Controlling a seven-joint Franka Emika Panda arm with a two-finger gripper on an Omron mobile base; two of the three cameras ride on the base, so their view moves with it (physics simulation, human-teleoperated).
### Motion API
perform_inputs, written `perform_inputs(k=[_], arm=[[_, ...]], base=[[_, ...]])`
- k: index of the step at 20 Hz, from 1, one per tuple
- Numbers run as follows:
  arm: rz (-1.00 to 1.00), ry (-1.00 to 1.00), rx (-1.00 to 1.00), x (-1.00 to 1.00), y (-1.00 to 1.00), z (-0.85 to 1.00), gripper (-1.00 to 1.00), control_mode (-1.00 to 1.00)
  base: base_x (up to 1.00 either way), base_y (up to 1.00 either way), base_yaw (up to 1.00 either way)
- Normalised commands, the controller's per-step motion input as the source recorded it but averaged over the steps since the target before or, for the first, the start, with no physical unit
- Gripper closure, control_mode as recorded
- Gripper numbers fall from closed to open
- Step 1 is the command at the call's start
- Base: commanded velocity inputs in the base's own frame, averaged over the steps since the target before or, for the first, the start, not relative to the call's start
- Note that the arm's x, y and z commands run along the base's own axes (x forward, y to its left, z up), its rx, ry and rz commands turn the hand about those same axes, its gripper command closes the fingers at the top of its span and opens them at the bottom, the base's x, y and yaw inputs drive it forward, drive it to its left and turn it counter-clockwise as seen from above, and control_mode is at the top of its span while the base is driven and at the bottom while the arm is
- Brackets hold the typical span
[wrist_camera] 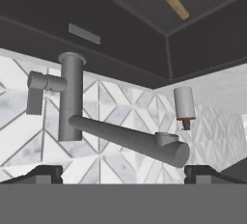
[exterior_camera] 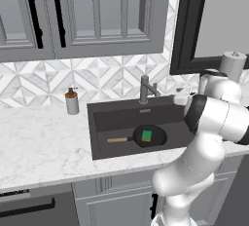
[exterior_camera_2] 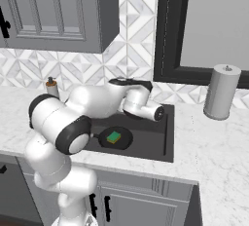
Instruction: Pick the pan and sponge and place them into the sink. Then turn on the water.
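The frying pan (exterior_camera: 149, 136) lies in the sink (exterior_camera: 112, 118), handle toward the soap dispenser (exterior_camera: 72, 101), with the sponge (exterior_camera: 146, 135) resting on it. The hand (wrist_camera: 123, 172), fingers spread wide and holding nothing, faces the faucet (wrist_camera: 96, 119) at the sink's back edge.

A small soap bottle (exterior_camera: 72, 101) stands on the white counter (exterior_camera: 39, 142), by the far wall. A tall grey paper towel roll stands far right. Grey cupboards (exterior_camera: 92, 13) hang above.

Glossy white rounded arm (exterior_camera_2: 73, 118) segments, black bands at the joints, small dark tips on the pincer (wrist_camera: 123, 175).
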Motion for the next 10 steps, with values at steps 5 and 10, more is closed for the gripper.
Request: perform_inputs(k=[5, 10], arm=[[0.03, 0.00, 0.00, 0.23, 0.00, -0.21, -1.00, -1.00], [0.07, 0.00, 0.00, 0.24, 0.00, -0.10, -1.00, -1.00]], base=[[0.00, 0.00, 0.00], [0.00, 0.00, 0.00]])
